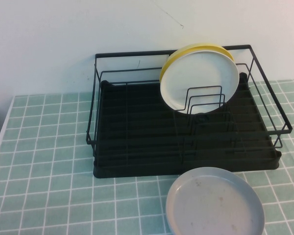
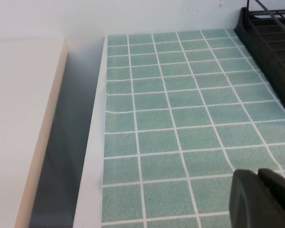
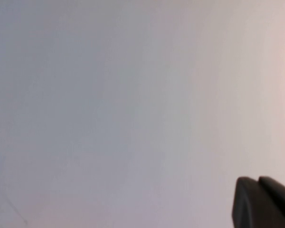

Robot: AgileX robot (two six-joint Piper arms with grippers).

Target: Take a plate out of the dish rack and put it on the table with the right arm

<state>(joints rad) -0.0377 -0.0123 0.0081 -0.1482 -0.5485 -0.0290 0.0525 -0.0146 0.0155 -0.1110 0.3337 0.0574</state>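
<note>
The right gripper (image 3: 262, 202) faces a blank wall, jaws shut on nothing; the left gripper (image 2: 262, 198), jaws pressed together, hangs over the table (image 2: 180, 123) near its edge. The plate (image 1: 200, 81) stands in the dish rack (image 1: 137, 127).

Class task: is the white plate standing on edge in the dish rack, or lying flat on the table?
Standing on edge: the white plate leans between the dish rack dividers.

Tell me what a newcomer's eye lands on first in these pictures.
The black wire dish rack at the back of the pale-green tiled table draws the eye first, with a round white plate upright in its dividers and a yellow plate close behind. A grey speckled plate lies flat in front. The left tool hovers over bare tiles; the shut right tool faces a blank wall.
</note>
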